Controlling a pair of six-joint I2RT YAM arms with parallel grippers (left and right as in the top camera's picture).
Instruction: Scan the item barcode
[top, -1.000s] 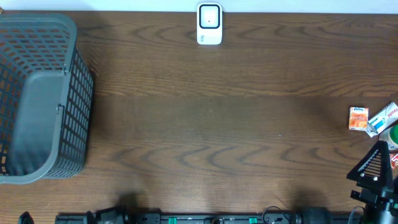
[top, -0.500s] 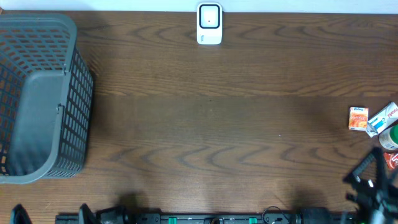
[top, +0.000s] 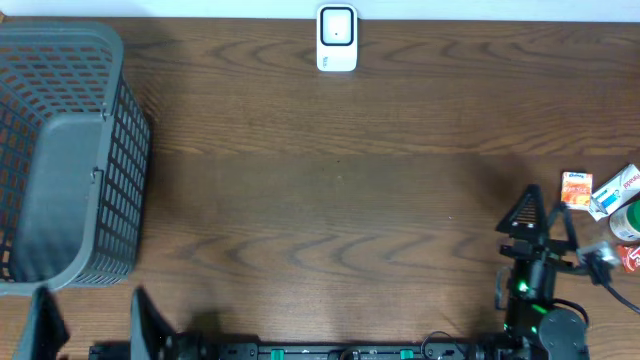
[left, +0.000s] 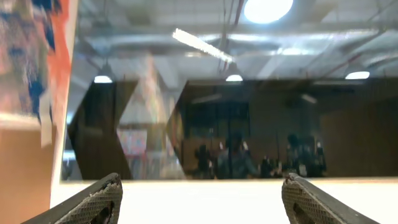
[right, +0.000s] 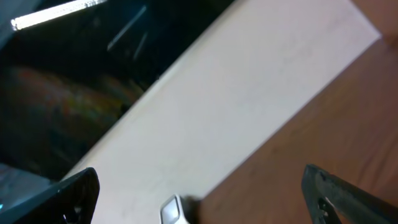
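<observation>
A white barcode scanner (top: 337, 38) stands at the table's far edge in the middle; it also shows as a small white scanner (right: 174, 211) low in the right wrist view. Small items lie at the right edge: an orange box (top: 576, 190), a white-and-blue packet (top: 615, 190), a green can (top: 628, 220) and a red item (top: 632, 258). My right gripper (top: 547, 218) hovers open just left of them, holding nothing, its dark fingers (right: 348, 193) wide apart. My left gripper (top: 95, 315) is open at the near left edge, fingers (left: 93, 202) apart and empty.
A large grey mesh basket (top: 60, 160) takes up the left side of the wooden table (top: 330, 200). The left wrist view looks level across the room, away from the table.
The right arm has swung from the near right corner leftward and forward, beside the items. The left gripper's fingers have moved forward at the near left edge.
</observation>
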